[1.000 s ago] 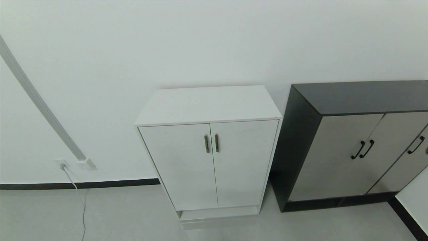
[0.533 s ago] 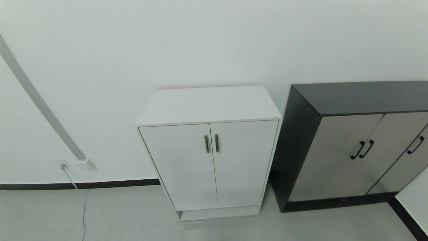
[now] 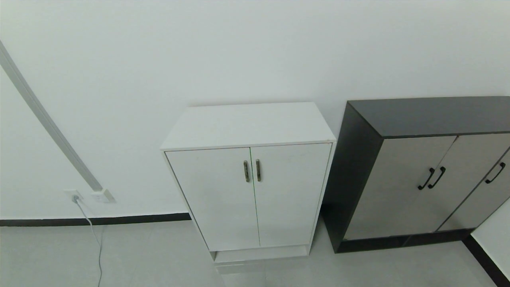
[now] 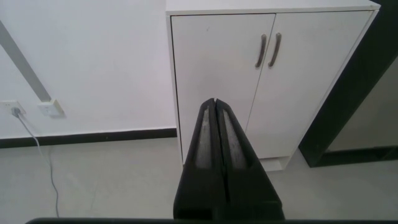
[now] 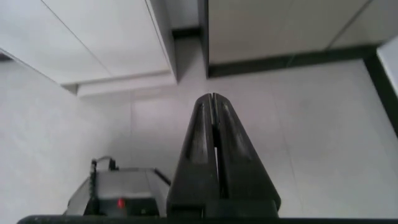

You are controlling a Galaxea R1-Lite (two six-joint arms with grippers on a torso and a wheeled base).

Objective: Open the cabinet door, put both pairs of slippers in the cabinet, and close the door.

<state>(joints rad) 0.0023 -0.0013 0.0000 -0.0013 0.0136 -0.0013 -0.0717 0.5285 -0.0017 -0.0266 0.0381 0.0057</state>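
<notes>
Facing closed cabinet point(image 4: 311, 81); left hand point(image 4: 215, 102) pinched together, well apart.

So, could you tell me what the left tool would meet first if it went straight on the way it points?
Probably the left door of the white cabinet: the shut left tool points at it, nothing between, though depth is unclear.

This is a plain indoor room, closer to a test space or office corner furnished like a home entryway than to a lived-in home. A white two-door cabinet point(image 3: 247, 124) and a dark cabinet point(image 3: 430, 115) with grey doors stand side by side against a smooth white wall point(image 3: 239, 48). The floor point(image 3: 151, 255) is pale grey, edged by a black skirting strip point(image 3: 119, 219). A surface-mounted cable duct point(image 3: 44, 115) slants down the wall to a socket point(image 3: 74, 196), where a grey cord point(image 3: 94, 236) is plugged in.
</notes>
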